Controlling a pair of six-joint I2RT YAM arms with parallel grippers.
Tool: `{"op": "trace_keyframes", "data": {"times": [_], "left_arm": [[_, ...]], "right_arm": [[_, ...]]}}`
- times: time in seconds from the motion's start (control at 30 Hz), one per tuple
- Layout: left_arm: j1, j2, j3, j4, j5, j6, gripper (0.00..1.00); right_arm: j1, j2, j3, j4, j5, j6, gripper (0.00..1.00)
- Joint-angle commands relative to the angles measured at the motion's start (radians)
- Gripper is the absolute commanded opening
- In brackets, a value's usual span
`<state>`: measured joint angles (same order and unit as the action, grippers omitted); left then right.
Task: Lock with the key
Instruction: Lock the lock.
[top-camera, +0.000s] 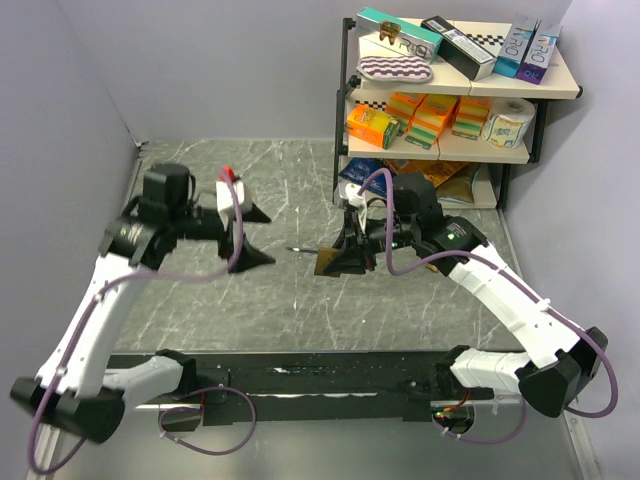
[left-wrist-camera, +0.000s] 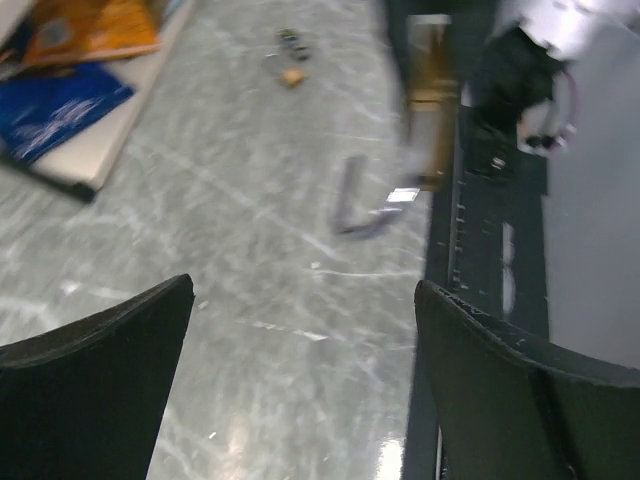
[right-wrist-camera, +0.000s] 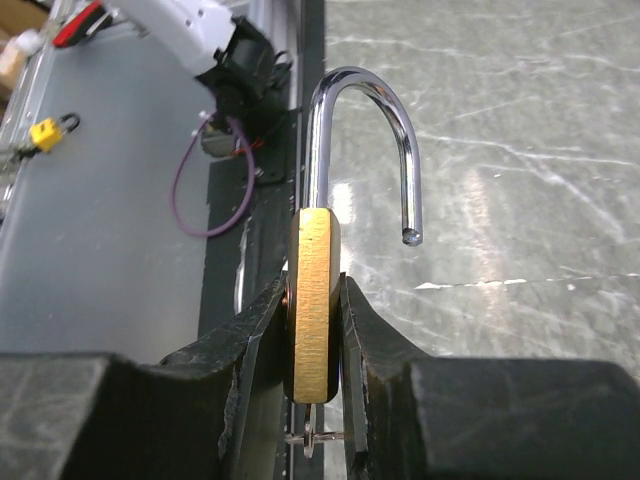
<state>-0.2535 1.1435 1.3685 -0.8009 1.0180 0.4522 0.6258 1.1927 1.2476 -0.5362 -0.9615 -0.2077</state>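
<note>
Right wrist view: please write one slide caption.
Right gripper clamps brass padlock body; chrome shackle stands open.

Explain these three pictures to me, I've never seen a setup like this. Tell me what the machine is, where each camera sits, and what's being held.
These are two white robot arms bolted at the near edge of a grey marbled table, each ending in two black fingers. The wide picture comes from a camera above and behind the arms. The other two come from cameras on each wrist, looking out past that arm's own fingers.

The right gripper is shut on a brass padlock, body squeezed between its fingers, held off the table. Its silver shackle stands open, and a key seems to poke out underneath. The left gripper is wide open and empty, pointing toward the padlock.

At the back stands a shelf stacked with boxes and a paper roll.
</note>
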Motion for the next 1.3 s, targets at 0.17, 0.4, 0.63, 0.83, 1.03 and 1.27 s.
{"op": "trace_keyframes", "data": {"times": [0.17,0.4,0.63,0.83,1.03,1.27], "left_arm": [[-0.328,-0.085,-0.083,0.125,-0.199,0.02,0.9],[-0.458,-0.041,-0.104,0.193,-0.384,-0.03,0.61],[-0.492,-0.027,-0.1,0.16,-0.389,-0.006,0.3],[-0.497,-0.034,-0.112,0.143,-0.391,0.0,0.01],[-0.484,-0.044,-0.095,0.199,-0.323,-0.13,0.01],[-0.342,-0.031,-0.069,0.336,-0.089,-0.372,0.01]], "right_arm": [[0.006,-0.061,-0.013,0.107,-0.121,-0.03,0.0],[0.009,-0.064,-0.011,0.12,-0.129,-0.01,0.0],[0.008,-0.068,-0.016,0.114,-0.126,-0.013,0.0],[0.008,-0.076,-0.025,0.104,-0.115,-0.024,0.0],[0.006,-0.081,-0.027,0.099,-0.089,-0.03,0.59],[-0.005,-0.148,-0.085,0.09,-0.003,-0.052,0.99]]}}
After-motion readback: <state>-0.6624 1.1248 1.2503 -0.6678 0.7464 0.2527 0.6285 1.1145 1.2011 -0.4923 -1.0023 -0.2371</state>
